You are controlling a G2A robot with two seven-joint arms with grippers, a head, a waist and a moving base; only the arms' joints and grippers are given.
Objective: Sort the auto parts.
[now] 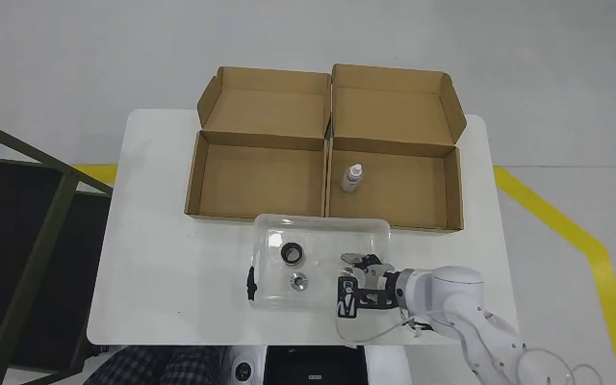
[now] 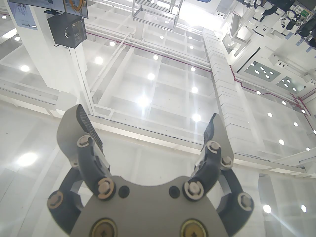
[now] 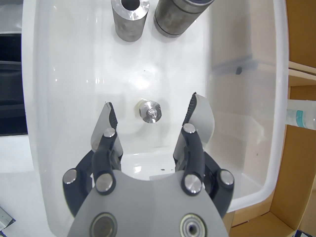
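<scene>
bin: clear plastic tub [image 1: 323,220] at the near side of the table [image 1: 164,241], three metal bits inside
bin contents: a plain steel sleeve [image 3: 129,15] with a bore, standing on end; just beside it a darker linear bearing [image 3: 184,6], also upright, ball rows visible in the bore; well apart from those, a small stubby part [image 3: 150,112] with a little nub on top
left box: open cardboard box [image 1: 255,183], bare floor
right box: same kind of cardboard box [image 1: 404,192], with one small white bottle [image 1: 353,177] standing in it
right gripper [image 3: 151,102]: over the bin, jaws partly open above the small stubby part, not touching it
left gripper [image 2: 148,122]: jaws wide apart, gripping nothing, pointed at the ceiling
writing: bottle has a teal label, print too small to read
hard to see: bottle is cut off at the edge in the right wrist view
</scene>
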